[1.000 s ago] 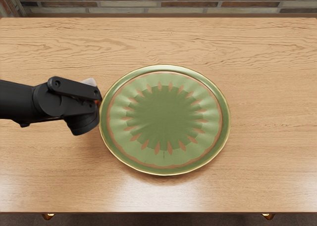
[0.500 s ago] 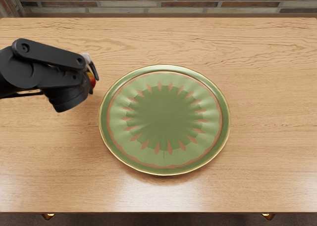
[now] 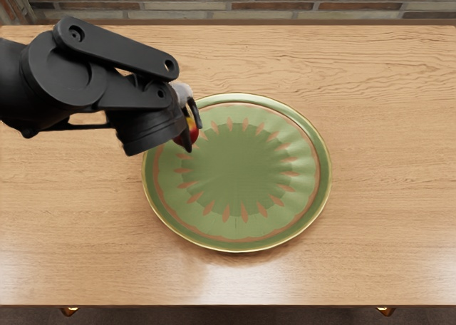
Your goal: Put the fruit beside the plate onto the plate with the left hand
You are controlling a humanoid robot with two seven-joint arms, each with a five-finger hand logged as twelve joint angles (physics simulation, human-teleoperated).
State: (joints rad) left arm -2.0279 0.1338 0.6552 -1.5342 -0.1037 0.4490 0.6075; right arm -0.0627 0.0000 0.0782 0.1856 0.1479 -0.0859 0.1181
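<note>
A round green plate [image 3: 285, 197] with a gold rim and an orange petal pattern lies in the middle of the wooden table. My left hand [image 3: 178, 122] is raised over the plate's left edge, its black fingers curled around a small red and yellow fruit [image 3: 192, 131]. Only a sliver of the fruit shows between the fingers; the rest is hidden by the hand. The left forearm [image 3: 50, 83] reaches in from the left edge. The right arm is out of view.
The wooden table [image 3: 385, 90] stretches to a brick wall at the back. Its front edge runs along the bottom of the view.
The left hand has risen from the table beside the plate and moved right with the fruit, from left of the plate's rim to above its left edge.
</note>
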